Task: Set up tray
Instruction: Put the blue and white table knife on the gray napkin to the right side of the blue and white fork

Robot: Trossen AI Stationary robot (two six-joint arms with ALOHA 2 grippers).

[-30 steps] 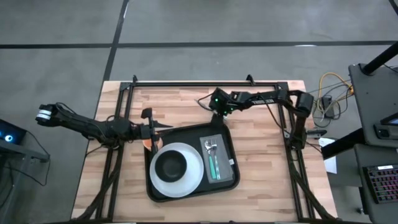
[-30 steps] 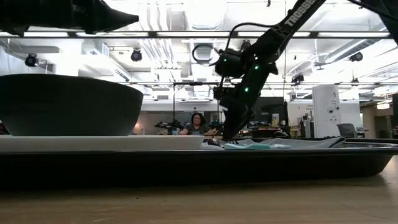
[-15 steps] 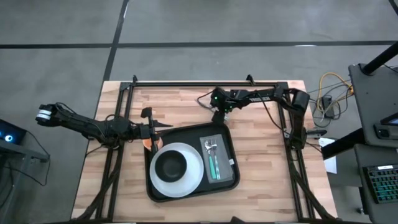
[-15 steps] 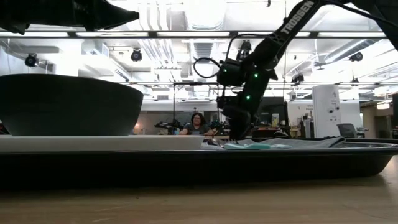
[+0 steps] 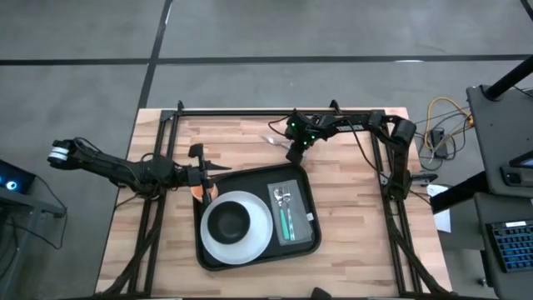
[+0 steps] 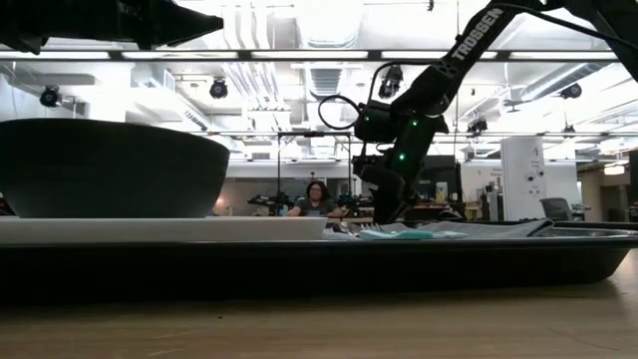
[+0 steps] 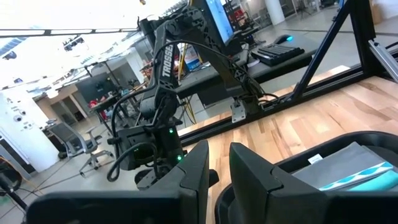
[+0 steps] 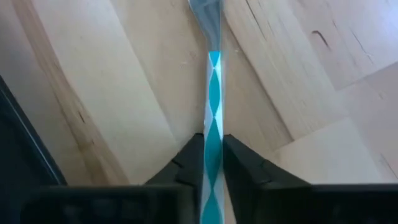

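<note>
The black tray (image 5: 311, 193) lies in the middle of the table. On it sit a white plate (image 5: 254, 242) with a dark bowl (image 5: 229, 222) and a grey napkin (image 5: 298, 218) bearing teal-handled cutlery. Just beyond the tray's far rim a utensil with a teal-and-white handle (image 8: 213, 93) lies on the wood, its metal head (image 5: 271, 140) toward the far left. My right gripper (image 5: 292, 153) is shut on that handle. My left gripper (image 5: 221, 169) hovers at the tray's far left corner, pointing level, its fingers (image 7: 198, 177) nearly together with nothing between them. My right gripper pinches the utensil's teal-and-white handle (image 8: 212, 140) between its two fingers, one on each long side. The fingers slant down from above and from the right, in line with the handle. The utensil lies flat on the wood, its head pointing away from the gripper.
An orange object (image 5: 197, 192) sits by the tray's far left corner, under my left gripper. A black frame rail (image 5: 275, 112) runs along the far edge, with side struts left and right. Bare wood lies right of the tray. A person sits far behind the table (image 6: 317, 197).
My right arm has swung toward the table's far edge, and its gripper has shifted a little to the right and sunk slightly beyond the tray's far rim.
</note>
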